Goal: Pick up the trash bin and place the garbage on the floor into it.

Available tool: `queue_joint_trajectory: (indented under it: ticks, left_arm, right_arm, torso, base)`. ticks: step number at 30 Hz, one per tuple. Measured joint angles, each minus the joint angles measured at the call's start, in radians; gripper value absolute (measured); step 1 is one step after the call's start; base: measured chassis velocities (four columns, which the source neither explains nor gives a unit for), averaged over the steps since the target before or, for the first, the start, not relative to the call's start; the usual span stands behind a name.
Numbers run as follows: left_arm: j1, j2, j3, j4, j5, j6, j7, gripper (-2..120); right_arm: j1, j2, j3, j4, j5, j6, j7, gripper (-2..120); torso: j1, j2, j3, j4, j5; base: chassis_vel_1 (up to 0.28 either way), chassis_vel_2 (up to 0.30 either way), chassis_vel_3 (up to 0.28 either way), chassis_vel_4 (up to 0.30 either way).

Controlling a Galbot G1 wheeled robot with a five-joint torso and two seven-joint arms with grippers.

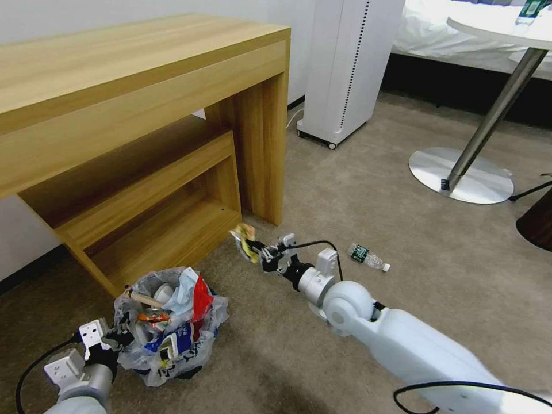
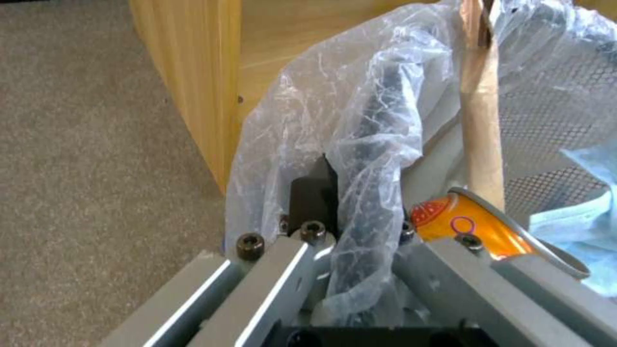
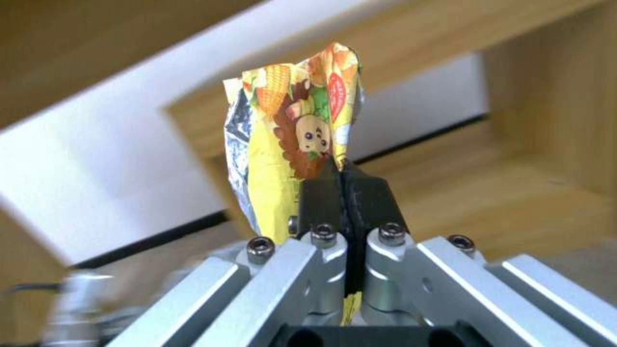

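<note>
Surroundings first: wooden desk (image 1: 132, 86) with a low shelf unit under it at left, white appliance on casters (image 1: 345, 69) behind, round table's metal base (image 1: 460, 175) at right, dark cylinder (image 1: 537, 221) at the far right edge. Desk leg just beyond the raised right gripper; shelf corner close behind the bin. Nothing lying between the two grippers on the carpet.

Trash bin (image 1: 167, 328) near the shelf corner at lower left, bag-lined, already loaded: orange can (image 2: 476, 226), wooden stick (image 2: 482, 120), light-blue mask (image 2: 578, 212), red wrapper (image 1: 201, 296), white cup-like item. Whether resting on the floor (image 1: 356, 190) or lifted, cannot tell.

Green-labelled clear bottle (image 1: 367, 257) lying on its side on the floor, just right of the right arm's wrist, apart from it.

Left gripper (image 2: 350, 193): at the bin's near rim, fingers pinched together over the rim and the crinkled bag, one pad (image 2: 312, 197) outside the wall, the other inside under plastic.

Right gripper (image 3: 344, 185): held above the floor, in front of the desk leg. Fingers clamped together on a yellow snack wrapper (image 3: 289, 135), wrapper sticking out past the fingertips, a bit of it trailing back between the jaws.
</note>
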Motion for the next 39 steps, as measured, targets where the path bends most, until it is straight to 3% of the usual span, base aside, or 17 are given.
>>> queue_joint_trajectory:
  ticks: [4, 7, 11, 17, 22, 36, 39]
  left_arm:
    - [0.0, -0.007, 0.003, -0.011, 0.003, 0.001, 0.0, 1]
    - [0.001, -0.009, 0.003, -0.021, 0.004, 0.004, -0.001, 1]
    - [0.007, -0.016, 0.003, -0.035, 0.007, 0.005, -0.002, 1]
    - [0.011, -0.019, 0.0, -0.045, 0.008, 0.006, -0.002, 1]
    - [0.013, -0.018, -0.004, -0.046, 0.006, 0.006, -0.003, 1]
    - [0.009, -0.015, -0.004, -0.034, 0.004, 0.004, -0.002, 1]
    - [0.006, -0.015, -0.003, -0.03, 0.004, 0.003, -0.001, 1]
  right_arm:
    - [0.046, 0.028, -0.055, 0.052, 0.055, -0.051, 0.031, 0]
    - [0.086, 0.095, -0.12, 0.034, 0.095, -0.092, 0.102, 0]
    - [0.131, 0.249, -0.214, -0.055, 0.116, -0.139, 0.191, 0]
    - [0.153, 0.349, -0.292, -0.139, 0.131, -0.181, 0.268, 0]
    - [0.154, 0.368, -0.334, -0.162, 0.12, -0.221, 0.349, 0]
    - [0.139, 0.367, -0.343, -0.226, 0.078, -0.243, 0.399, 0]
    - [0.139, 0.369, -0.343, -0.233, 0.071, -0.243, 0.396, 9]
  torso:
    - [0.0, 0.0, 0.0, -0.0004, 0.0]
    - [0.0, 0.0, 0.0, -0.0003, -0.0001]
    - [0.0, 0.0, 0.0, 0.0001, -0.0003]
    - [0.0, 0.0, 0.0, -0.0002, -0.0005]
    - [0.0, 0.0, 0.0, -0.0003, -0.0004]
    - [0.0, 0.0, 0.0, -0.0003, -0.0001]
    - [0.0, 0.0, 0.0, -0.0003, 0.0]
  base:
    - [0.0, 0.0, 0.0, 0.0]
    - [0.0, 0.0, 0.0, 0.0]
    - [0.0, 0.0, 0.0, 0.0]
    - [0.0, 0.0, 0.0, 0.0]
    - [0.0, 0.0, 0.0, 0.0]
    - [0.0, 0.0, 0.0, 0.0]
    - [0.0, 0.0, 0.0, 0.0]
